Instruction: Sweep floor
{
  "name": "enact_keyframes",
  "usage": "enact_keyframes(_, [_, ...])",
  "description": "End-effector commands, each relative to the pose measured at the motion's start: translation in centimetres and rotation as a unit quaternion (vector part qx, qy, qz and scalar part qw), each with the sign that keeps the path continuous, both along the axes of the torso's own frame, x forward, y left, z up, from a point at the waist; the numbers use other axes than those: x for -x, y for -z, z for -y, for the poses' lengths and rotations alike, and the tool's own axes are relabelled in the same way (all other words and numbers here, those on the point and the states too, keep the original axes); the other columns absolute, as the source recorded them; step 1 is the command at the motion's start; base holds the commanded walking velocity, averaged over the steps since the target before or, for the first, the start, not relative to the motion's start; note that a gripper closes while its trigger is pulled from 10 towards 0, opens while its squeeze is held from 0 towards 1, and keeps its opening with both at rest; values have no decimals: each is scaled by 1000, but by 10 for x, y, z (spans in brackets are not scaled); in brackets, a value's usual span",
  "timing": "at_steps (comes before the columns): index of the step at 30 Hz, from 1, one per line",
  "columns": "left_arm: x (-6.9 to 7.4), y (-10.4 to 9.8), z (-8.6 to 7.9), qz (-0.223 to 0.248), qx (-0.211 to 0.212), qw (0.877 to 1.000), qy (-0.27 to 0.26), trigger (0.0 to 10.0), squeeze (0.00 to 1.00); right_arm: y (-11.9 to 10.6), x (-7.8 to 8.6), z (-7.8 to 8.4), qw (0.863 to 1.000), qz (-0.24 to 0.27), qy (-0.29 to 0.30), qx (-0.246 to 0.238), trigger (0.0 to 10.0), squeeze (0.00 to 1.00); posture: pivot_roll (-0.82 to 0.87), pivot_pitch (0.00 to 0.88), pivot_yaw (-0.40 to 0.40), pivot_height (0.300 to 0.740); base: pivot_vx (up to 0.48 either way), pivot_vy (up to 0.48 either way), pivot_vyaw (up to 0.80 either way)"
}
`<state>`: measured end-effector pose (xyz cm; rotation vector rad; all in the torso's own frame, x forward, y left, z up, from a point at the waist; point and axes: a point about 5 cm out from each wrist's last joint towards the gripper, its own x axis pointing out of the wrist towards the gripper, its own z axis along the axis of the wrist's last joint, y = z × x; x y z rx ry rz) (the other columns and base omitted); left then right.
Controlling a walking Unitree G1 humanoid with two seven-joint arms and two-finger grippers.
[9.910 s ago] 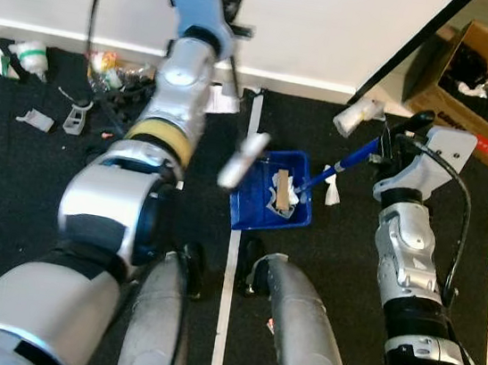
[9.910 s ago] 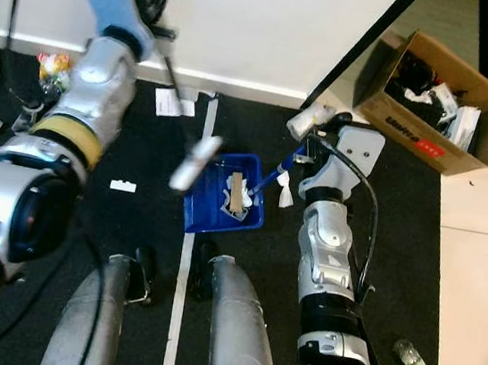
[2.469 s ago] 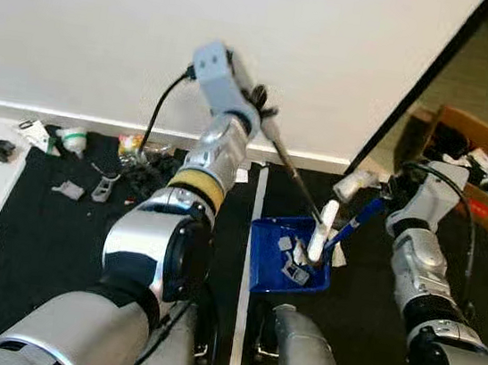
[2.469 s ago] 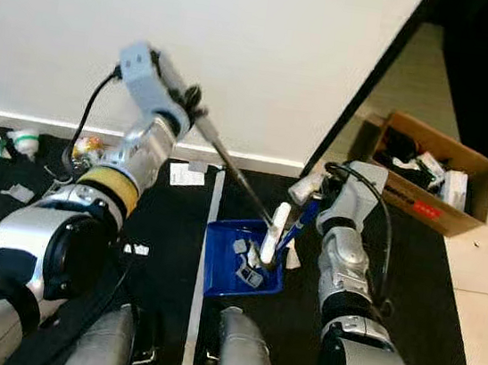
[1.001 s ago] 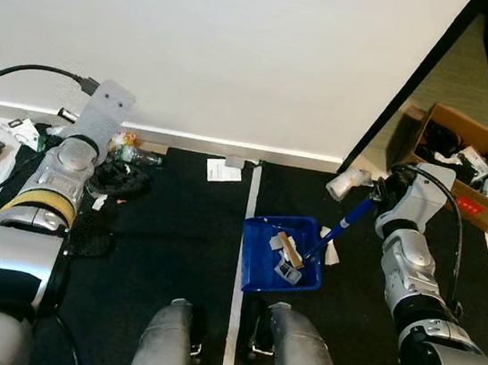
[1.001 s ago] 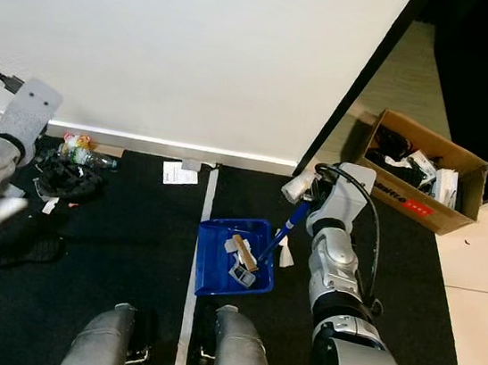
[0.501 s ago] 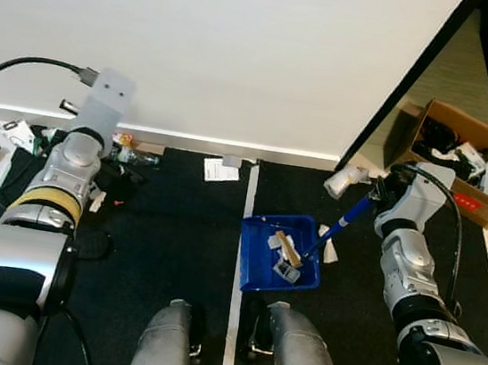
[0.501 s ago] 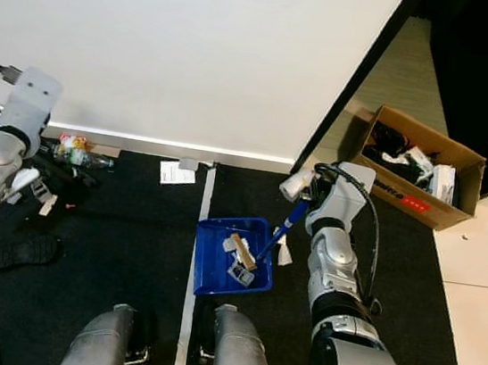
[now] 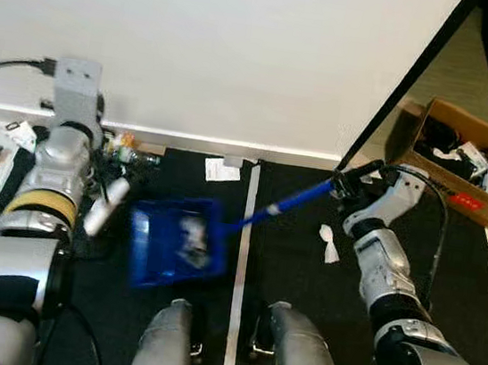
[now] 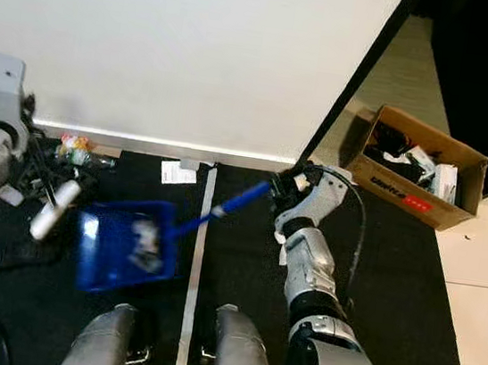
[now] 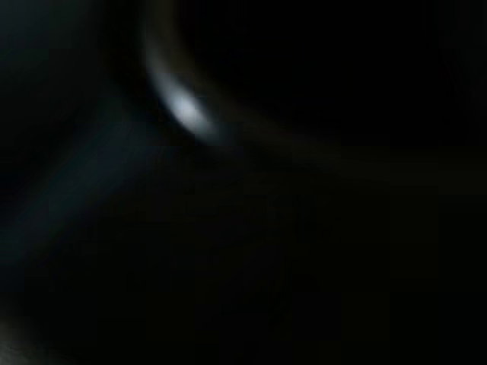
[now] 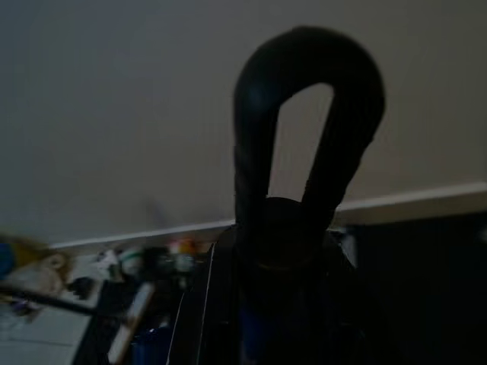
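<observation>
My right gripper (image 9: 344, 185) is shut on the end of the blue dustpan's long handle (image 9: 281, 205). The dustpan (image 9: 173, 241) hangs blurred over the black mat, left of the white tape line, with pale scraps inside it. The right wrist view shows a black finger (image 12: 304, 114) looped above the blue handle (image 12: 255, 338). My left arm (image 9: 68, 137) reaches toward the wall on the left. The brush's white head (image 9: 104, 205) hangs blurred beside that arm, just left of the dustpan. The left wrist view is dark.
An open cardboard box (image 9: 463, 162) of junk stands at the right, past a black door frame. A white paper scrap (image 9: 329, 244) and a paper slip (image 9: 223, 170) lie on the mat. Clutter (image 9: 126, 154) is piled by the wall. My feet (image 9: 169, 344) are at the bottom.
The dustpan has swung left across the tape line, carried by my right gripper. The brush head has come down beside it as the left arm shifted.
</observation>
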<state>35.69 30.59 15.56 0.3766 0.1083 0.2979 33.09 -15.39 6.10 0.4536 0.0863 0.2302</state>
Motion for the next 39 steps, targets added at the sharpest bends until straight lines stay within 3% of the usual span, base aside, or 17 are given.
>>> enact_keyframes(1, [4, -6, -9, 6, -25, 1000, -2, 10000, 0, -2, 0, 11, 1000, 5, 16, 21, 10000, 0, 45, 125, -17, 740, 0, 334, 0])
enact_keyframes(16, [5, -10, -8, 6, -46, 999, 5, 10000, 0, 3, 5, 18, 1000, 0, 14, 26, 10000, 0, 45, 131, -13, 740, 0, 480, 0])
enact_keyframes(30, [3, -17, -9, 3, -58, 998, 13, 10000, 0, 5, 10, 40, 996, 0, 77, 35, 10000, 0, 47, 131, 0, 740, 0, 480, 0])
enact_keyframes(39, [-1, -18, -3, 4, -54, 998, 15, 10000, 0, 5, 11, 44, 996, 1, 88, 35, 10000, 0, 41, 135, 5, 740, 0, 415, 0])
